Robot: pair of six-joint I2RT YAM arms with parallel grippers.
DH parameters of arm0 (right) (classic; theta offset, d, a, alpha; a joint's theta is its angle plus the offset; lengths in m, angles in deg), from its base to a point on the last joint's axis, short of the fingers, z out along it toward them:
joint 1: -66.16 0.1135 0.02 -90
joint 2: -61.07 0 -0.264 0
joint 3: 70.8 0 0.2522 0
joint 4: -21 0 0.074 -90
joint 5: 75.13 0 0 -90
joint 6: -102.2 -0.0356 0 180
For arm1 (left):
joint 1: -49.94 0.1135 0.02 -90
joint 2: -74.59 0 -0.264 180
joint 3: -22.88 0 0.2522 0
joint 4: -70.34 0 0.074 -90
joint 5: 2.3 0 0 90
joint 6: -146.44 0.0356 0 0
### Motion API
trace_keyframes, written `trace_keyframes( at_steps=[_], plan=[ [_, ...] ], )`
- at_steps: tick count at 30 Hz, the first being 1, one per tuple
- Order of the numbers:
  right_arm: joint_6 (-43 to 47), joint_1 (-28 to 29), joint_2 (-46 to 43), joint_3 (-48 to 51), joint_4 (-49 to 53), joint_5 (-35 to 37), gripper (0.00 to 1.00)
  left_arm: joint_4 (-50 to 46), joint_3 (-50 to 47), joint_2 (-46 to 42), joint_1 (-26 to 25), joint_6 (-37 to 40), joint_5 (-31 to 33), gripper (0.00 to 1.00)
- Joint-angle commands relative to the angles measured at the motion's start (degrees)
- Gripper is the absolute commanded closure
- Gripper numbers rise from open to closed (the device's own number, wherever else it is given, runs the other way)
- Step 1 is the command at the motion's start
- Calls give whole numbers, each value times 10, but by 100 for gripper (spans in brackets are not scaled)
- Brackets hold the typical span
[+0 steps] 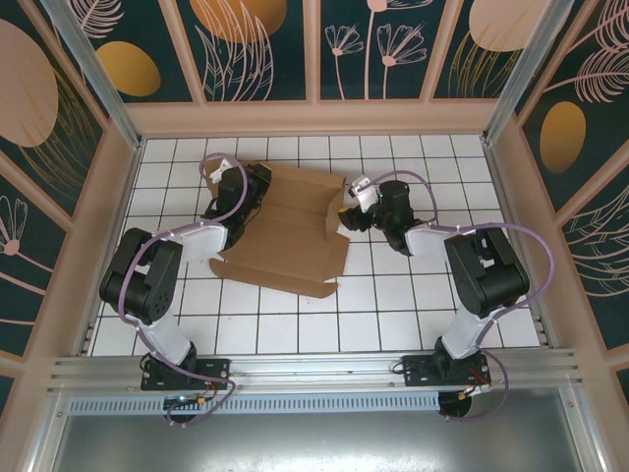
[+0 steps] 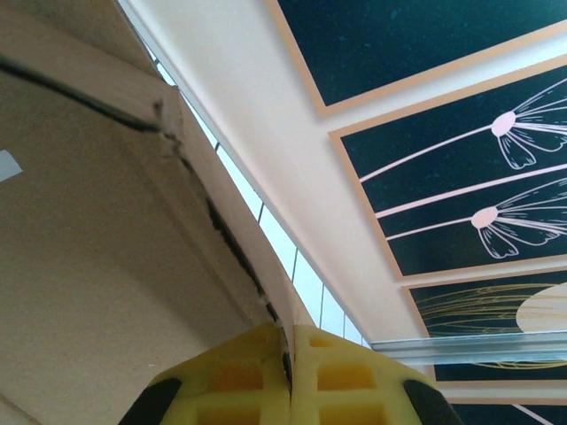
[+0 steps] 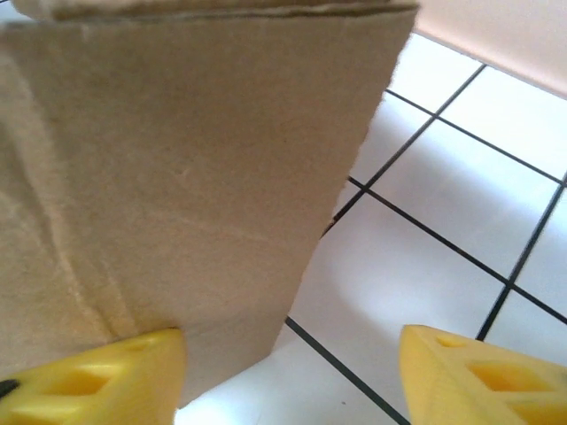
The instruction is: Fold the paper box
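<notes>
Left gripper [image 2: 291,359] pinches a raised flap of the paper box [image 1: 285,236].

floor [image 1: 393,305]: white tiles, dark grout | walls [image 1: 265,59]: teal panels, floral print, beige frames

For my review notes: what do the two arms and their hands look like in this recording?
The left arm and right arm have bulky black joints and white link shells, each trailing a looping purple cable. The left hand and right hand carry yellow moulded fingers with square recesses.
</notes>
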Motion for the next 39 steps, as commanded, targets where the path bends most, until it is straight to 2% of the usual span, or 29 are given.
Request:
trace_keyframes(
  at_steps=[1,5,6,12,16,20,28,33,37,39],
  plan=[
    [9,18,-27,24,-54,18,30,12,-16,-25,-3,13,-4,100],
    [11,35,-45,47,-76,25,29,11,-27,-35,-3,15,-2,100],
    [12,40,-48,51,-83,31,3,12,-30,-37,-3,17,0,100],
    [0,52,-50,40,-94,34,2,22,-40,-41,-3,25,-2,100],
    [-4,61,-28,11,-84,64,7,31,-49,-43,-3,24,-4,100],
    [-15,64,0,-9,-76,112,19,34,-54,-47,-3,19,-8,100],
    [-20,77,14,-2,-90,154,41,32,-69,-65,-9,10,0,100],
    [-25,89,31,-13,-80,190,48,19,-73,-68,-20,-3,10,100],
    [-26,100,44,-24,-81,248,55,5,-78,-76,-30,-14,27,100],
    [-30,100,50,-30,-79,261,55,0,-83,-79,-32,-32,33,100]
  ],
)
